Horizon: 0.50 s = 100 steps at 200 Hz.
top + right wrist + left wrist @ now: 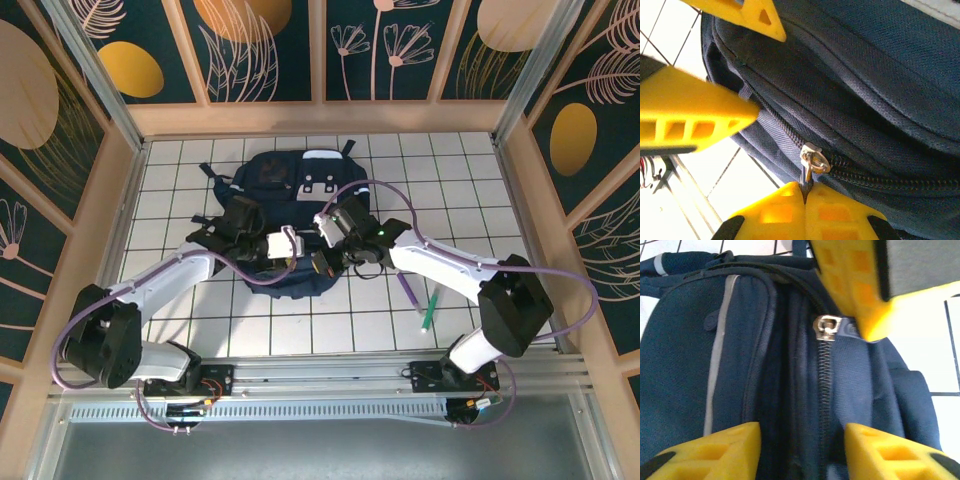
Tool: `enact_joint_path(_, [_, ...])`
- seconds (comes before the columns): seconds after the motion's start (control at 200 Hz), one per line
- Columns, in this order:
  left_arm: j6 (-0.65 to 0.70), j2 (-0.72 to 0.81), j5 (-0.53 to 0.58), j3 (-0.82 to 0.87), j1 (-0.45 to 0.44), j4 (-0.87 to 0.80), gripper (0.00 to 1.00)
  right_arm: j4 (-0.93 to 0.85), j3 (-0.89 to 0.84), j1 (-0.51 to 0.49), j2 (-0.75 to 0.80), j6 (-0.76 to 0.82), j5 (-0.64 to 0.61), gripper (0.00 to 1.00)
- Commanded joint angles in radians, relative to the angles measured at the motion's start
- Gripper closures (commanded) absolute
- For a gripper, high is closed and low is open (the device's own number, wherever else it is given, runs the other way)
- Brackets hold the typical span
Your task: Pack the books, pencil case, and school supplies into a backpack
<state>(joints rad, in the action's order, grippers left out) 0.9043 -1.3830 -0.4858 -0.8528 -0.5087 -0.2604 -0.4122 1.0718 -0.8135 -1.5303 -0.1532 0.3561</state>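
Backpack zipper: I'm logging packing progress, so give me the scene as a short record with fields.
backpack: lying on the tiled table, centre
zipper pull: pinched by the right end effector, which is shut
left end effector: open, one finger either side of the zipper teeth
purple pen: on the tiles right of the backpack, unpacked
green pen: beside the purple pen, unpacked
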Motion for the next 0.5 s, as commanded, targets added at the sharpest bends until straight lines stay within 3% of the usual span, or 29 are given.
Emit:
enact_joint_path(0.0, [-0.006,-0.031,0.025,-0.029,-0.013,0.058,0.59,0.01,0.05,-0.008,0.032,0.05,0.033,1.0])
enact_joint_path(0.125, [0.004,-0.049,0.015,-0.018,-0.017,0.06,0.71,-0.011,0.057,-0.006,0.031,0.035,-0.025,1.0])
enact_joint_path(0.205, [0.036,-0.062,-0.006,-0.019,-0.016,0.018,0.87,-0.048,0.071,0.006,0.027,0.024,-0.072,1.0])
enact_joint_path(0.26, [0.038,-0.067,-0.02,-0.014,-0.017,0.003,0.81,-0.07,0.079,0.016,0.03,0.018,-0.086,1.0])
enact_joint_path(0.295, [0.026,-0.07,-0.033,-0.01,-0.017,0.003,0.67,-0.078,0.08,0.022,0.035,0.019,-0.084,1.0])
enact_joint_path(0.335, [0.015,-0.074,-0.057,-0.009,-0.017,0.002,0.59,-0.082,0.082,0.026,0.043,0.023,-0.077,1.0])
enact_joint_path(0.495, [-0.038,-0.115,-0.12,-0.019,-0.035,0.046,0.58,-0.06,0.078,0.028,0.069,0.037,-0.031,1.0])
